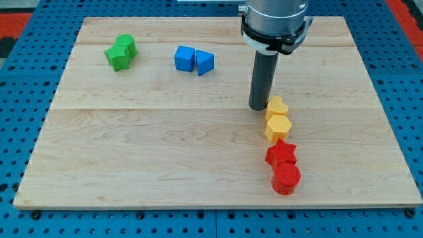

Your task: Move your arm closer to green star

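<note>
Camera view, the only one on record. A pale wooden desk [165, 152] is lying on a blue perforated base [20, 112] that is showing on all sides of it.

The arm [274, 23] is coming down from the view's top, right of centre, and is ending in a dark rod. My tip [258, 108] is resting at the desk surface, just beside the yellow heart [278, 106], on that block's left; whether the two are actually touching cannot be told from this angle. There are no jaws on this arm, so nothing is being held.

The green star [119, 59] is sitting near the view's top left corner of the desk, well apart from my tip. A second green block [125, 45] is touching it on its upper right side; its shape is hard to make out, possibly rounded.

Between the green pair and the rod, a blue cube [184, 58] and a blue triangle [205, 62] are sitting side by side, touching.

Below the yellow heart, a column is running toward the view's bottom: a yellow hexagon [277, 127] is touching the heart, then a red star [281, 154], then a red cylinder [286, 177] nearest the bottom edge. Each block in this column is standing against its neighbour.
</note>
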Available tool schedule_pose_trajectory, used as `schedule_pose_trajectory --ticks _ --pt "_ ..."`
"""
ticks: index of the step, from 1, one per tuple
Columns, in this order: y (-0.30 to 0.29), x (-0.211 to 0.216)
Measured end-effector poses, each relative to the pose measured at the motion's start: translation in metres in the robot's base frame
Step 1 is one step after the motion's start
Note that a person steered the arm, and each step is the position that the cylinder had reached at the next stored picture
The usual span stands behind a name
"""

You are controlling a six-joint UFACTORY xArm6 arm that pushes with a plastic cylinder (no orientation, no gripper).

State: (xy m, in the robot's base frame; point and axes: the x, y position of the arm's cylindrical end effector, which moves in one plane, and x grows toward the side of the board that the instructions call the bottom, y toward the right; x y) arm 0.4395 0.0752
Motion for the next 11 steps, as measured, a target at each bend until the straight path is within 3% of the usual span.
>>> schedule_pose_trajectory --ticks 2,4,7,9,10,11 --pt "-0.067 -0.012" --pt "-0.086 -0.018" --pt "-0.299 -0.033" --pt "-0.275 -0.061" --pt "-0.212 -0.069" --pt "-0.221 -0.071"
